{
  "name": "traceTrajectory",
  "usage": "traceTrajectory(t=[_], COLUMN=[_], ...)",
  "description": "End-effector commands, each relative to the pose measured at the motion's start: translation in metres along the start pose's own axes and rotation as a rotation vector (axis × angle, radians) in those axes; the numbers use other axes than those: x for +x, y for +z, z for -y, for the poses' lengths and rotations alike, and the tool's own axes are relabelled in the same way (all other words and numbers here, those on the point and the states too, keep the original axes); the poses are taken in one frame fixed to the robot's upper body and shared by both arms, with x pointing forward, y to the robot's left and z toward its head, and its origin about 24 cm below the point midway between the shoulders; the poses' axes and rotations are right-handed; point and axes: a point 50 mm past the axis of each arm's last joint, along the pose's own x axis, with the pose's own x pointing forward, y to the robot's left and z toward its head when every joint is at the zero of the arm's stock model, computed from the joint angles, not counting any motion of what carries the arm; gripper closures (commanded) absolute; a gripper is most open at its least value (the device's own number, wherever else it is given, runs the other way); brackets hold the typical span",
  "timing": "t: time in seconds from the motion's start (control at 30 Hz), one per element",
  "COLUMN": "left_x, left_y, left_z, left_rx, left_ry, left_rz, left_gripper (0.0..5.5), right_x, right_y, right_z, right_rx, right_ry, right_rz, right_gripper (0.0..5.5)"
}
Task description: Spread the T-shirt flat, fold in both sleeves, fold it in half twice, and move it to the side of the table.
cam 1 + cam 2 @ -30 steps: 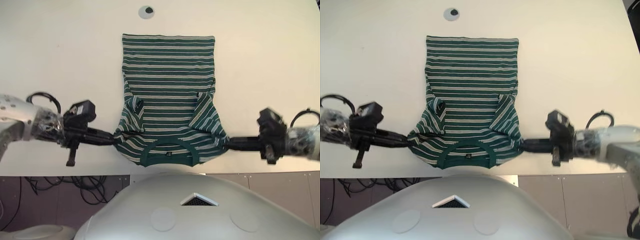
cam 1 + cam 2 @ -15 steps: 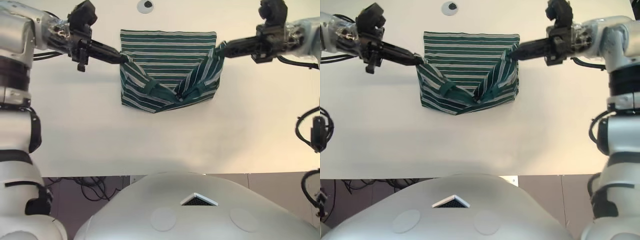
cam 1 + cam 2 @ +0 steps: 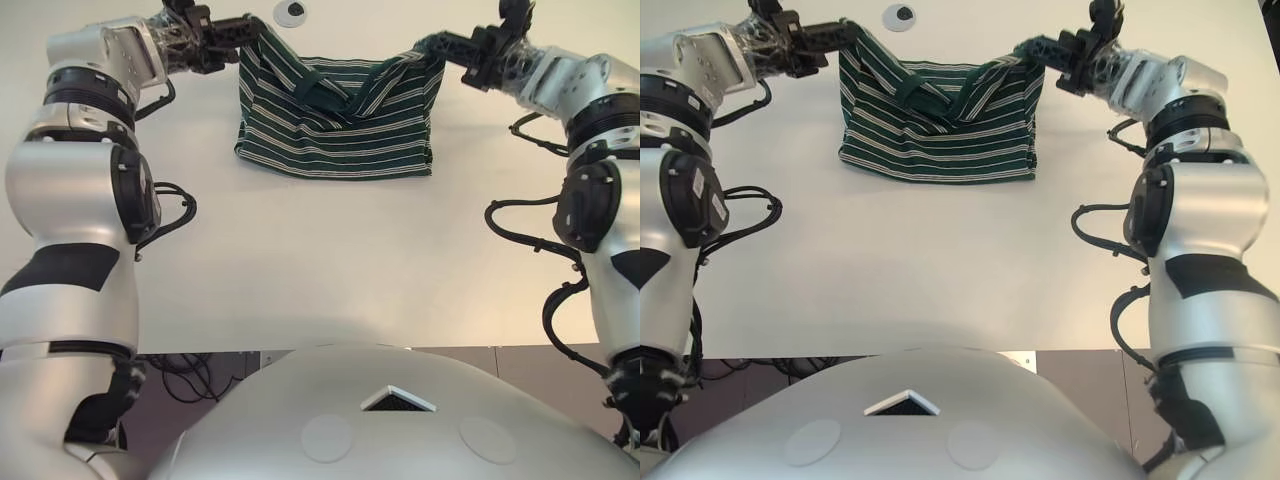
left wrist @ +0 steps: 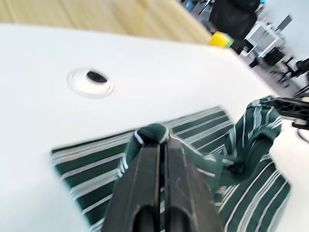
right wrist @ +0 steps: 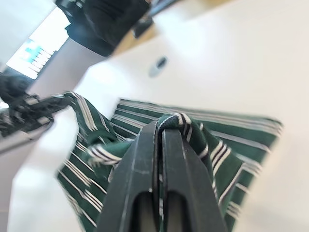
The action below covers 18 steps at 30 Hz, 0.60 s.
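A dark green T-shirt (image 3: 335, 130) with thin white stripes lies folded over itself at the far middle of the white table (image 3: 320, 260). Its shoulder end, with the collar showing, is held up and hangs slack between the two arms above the far edge. My left gripper (image 3: 256, 27) is shut on the shirt's left shoulder corner; in the left wrist view its fingers (image 4: 161, 145) pinch a bunch of striped cloth. My right gripper (image 3: 432, 42) is shut on the right shoulder corner, and cloth is clamped between its fingertips (image 5: 161, 126) in the right wrist view.
A round cable grommet (image 3: 293, 12) sits in the table just beyond the shirt, between the two grippers. Bare tabletop stretches from the shirt's near fold to the front edge and out to both sides.
Both grippers have carried the shoulder corners from the near edge up and over to the far edge. The collar end now lies doubled over the hem end.
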Motion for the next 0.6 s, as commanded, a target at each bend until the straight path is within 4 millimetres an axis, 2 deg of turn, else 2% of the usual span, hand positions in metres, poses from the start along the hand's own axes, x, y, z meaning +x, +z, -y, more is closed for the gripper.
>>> traceTrajectory(t=[0.03, 0.17, 0.3, 0.47, 0.53, 0.6], left_x=[-0.004, -0.004, 0.006, 0.019, 0.023, 0.024], left_y=[-0.023, -0.033, -0.03, -0.024, -0.022, -0.02], left_z=[-0.014, -0.021, -0.015, -0.005, -0.002, -0.002], left_rx=[0.007, -0.03, -0.091, -0.089, -0.069, -0.091], left_ry=[0.101, 0.222, 0.211, 0.174, 0.17, 0.197], left_rz=[-0.085, -0.077, -0.004, 0.051, 0.068, 0.107], left_gripper=[5.49, 5.49, 5.49, 5.49, 5.5, 5.2], right_x=[0.002, 0.004, 0.008, 0.012, 0.012, 0.013], right_y=[-0.019, -0.028, -0.013, -0.005, -0.003, -0.004], right_z=[0.009, 0.015, 0.008, 0.002, 0.001, 0.002], right_rx=[0.013, 0.041, 0.057, 0.045, 0.057, 0.056], right_ry=[-0.076, -0.132, -0.076, -0.044, -0.031, -0.035], right_rz=[-0.057, -0.048, 0.095, 0.195, 0.218, 0.228], right_gripper=[5.5, 5.5, 5.5, 5.5, 5.18, 4.84])
